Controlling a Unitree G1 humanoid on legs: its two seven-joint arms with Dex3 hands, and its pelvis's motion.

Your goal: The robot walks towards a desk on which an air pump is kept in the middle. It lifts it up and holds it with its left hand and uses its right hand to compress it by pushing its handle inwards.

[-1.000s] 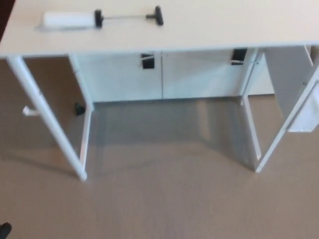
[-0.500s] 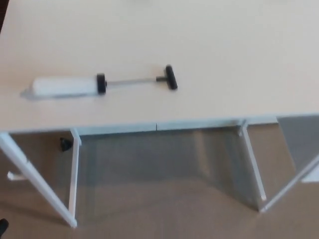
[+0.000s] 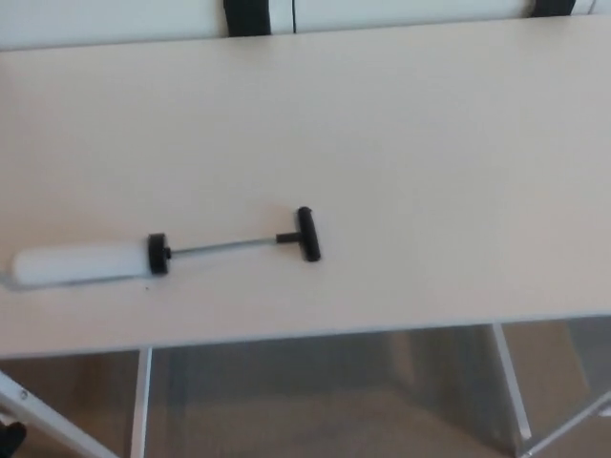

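Filling most of the head view, the pale desk [image 3: 401, 143] carries the air pump [image 3: 162, 254] lying flat near its front edge, left of centre. The white cylinder [image 3: 81, 264] points left; a thin rod [image 3: 221, 246], drawn out, leads right to the black T-handle [image 3: 307, 234]. Only a small dark part of the left robot hand shows, at the bottom-left corner, and the right hand is out of view, so their fingers cannot be judged.

Pump [image 3: 162, 254] flat on desk [image 3: 410, 143], left of middle near front edge. White barrel leftward, thin rod drawn out rightward to black T-handle [image 3: 307, 234]. White legs [image 3: 140, 401] and tan floor below. Only a small part of left hand visible, bottom-left corner; fingers cannot be judged.
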